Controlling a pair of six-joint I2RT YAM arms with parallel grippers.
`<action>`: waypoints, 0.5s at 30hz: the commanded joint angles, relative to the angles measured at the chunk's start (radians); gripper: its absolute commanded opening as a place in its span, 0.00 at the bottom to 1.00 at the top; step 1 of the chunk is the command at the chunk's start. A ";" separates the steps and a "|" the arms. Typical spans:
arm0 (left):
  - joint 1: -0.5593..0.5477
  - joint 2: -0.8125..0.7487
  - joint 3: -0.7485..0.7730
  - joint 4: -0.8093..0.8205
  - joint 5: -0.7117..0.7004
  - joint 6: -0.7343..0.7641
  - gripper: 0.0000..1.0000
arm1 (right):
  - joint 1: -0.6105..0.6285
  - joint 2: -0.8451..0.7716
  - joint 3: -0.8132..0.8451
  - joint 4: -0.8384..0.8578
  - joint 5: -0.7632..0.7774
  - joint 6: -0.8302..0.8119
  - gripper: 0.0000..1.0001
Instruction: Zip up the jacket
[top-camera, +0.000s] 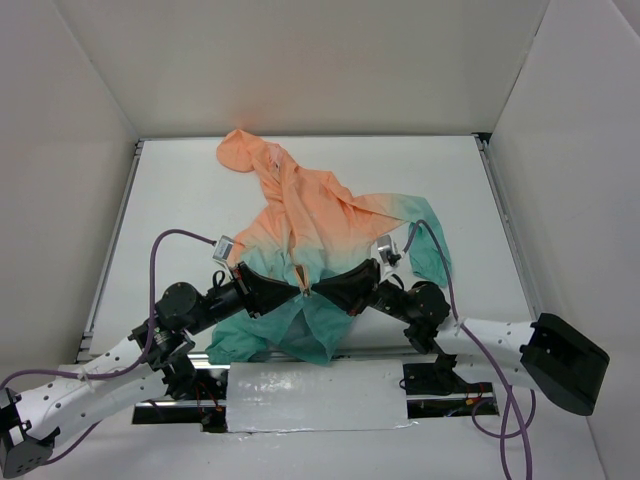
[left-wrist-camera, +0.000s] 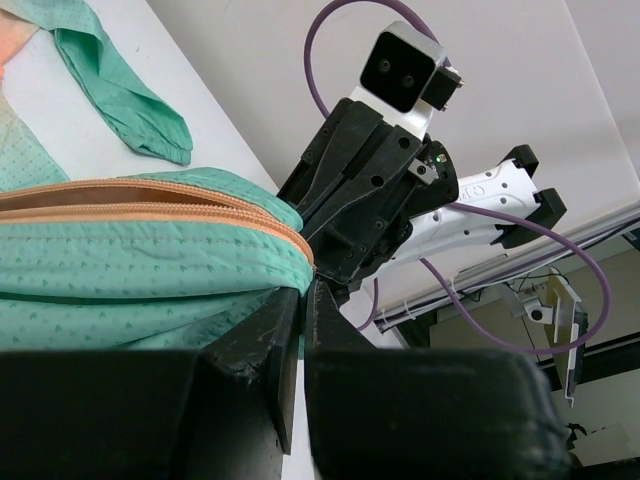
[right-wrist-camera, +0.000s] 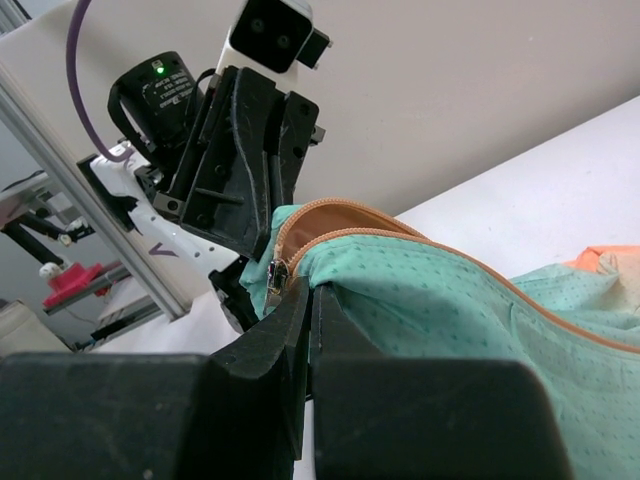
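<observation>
1. Overhead, a white surface sits within white walls; the jacket lies mid-frame.
2. Both left jaws and right jaws clamp its teal hem.
3. Only the right wrist view shows the zipper slider.

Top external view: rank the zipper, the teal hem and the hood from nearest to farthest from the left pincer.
Measured from the left pincer:
1. The zipper, right at the fingertips, mid-front of the jacket.
2. The teal hem, bunched just below the pincer, toward the arm bases.
3. The hood, farthest back and slightly to the left.
</observation>
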 joint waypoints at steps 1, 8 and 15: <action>0.002 -0.005 0.002 0.077 0.012 -0.016 0.00 | -0.007 0.014 0.045 0.268 -0.010 0.003 0.00; 0.002 -0.002 -0.009 0.080 0.015 -0.015 0.00 | -0.007 0.006 0.046 0.268 0.007 0.011 0.00; 0.002 -0.002 -0.015 0.079 0.008 -0.004 0.00 | -0.007 -0.025 0.054 0.239 0.016 0.025 0.00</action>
